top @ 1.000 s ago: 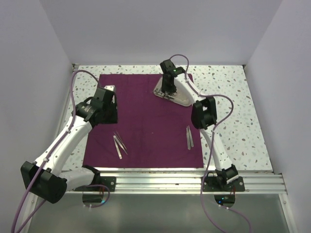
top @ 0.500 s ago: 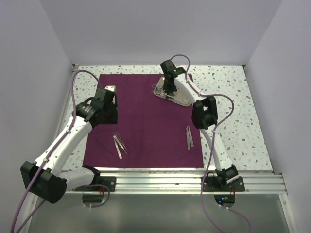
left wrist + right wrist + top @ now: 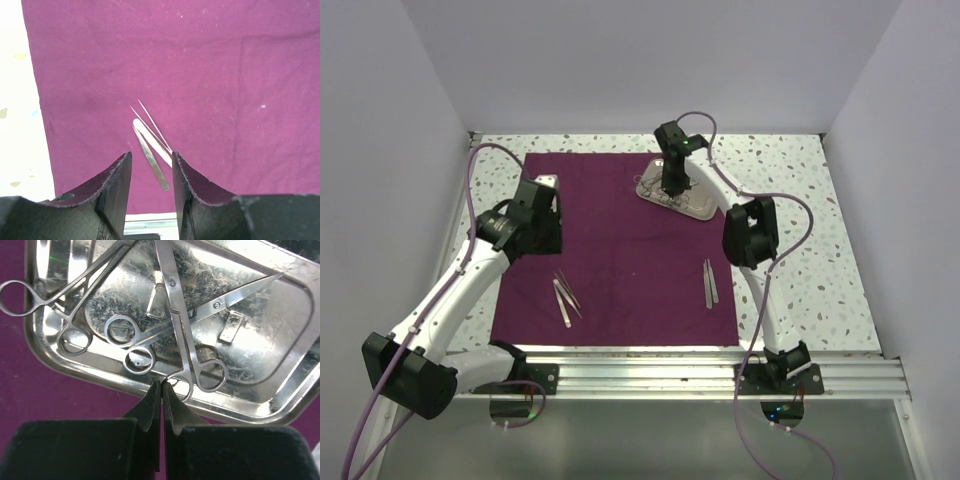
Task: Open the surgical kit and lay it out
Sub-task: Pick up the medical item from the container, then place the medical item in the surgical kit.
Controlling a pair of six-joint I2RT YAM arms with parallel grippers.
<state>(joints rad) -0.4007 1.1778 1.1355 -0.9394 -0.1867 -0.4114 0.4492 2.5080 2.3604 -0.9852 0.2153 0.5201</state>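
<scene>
Only its wrist camera is revealing scissors [image 3: 172,284] in the steel tray [image 3: 270,335] at the closed right gripper [image 3: 161,390]; the left gripper [image 3: 151,159] is gaping above tweezers [image 3: 150,141].

White arm links [image 3: 455,285], black joints [image 3: 745,232], purple cables [image 3: 480,155], black end effectors [image 3: 151,156], green wrist light [image 3: 686,143].

The maroon cloth [image 3: 620,250] lies spread flat. A shiny steel tray [image 3: 698,205] sits at its far right corner, holding crossed ring-handled scissors [image 3: 172,290] and forceps [image 3: 82,277]. Slim silver tweezers [image 3: 565,297] lie on the cloth's near left, and another pair lies on its near right.
</scene>
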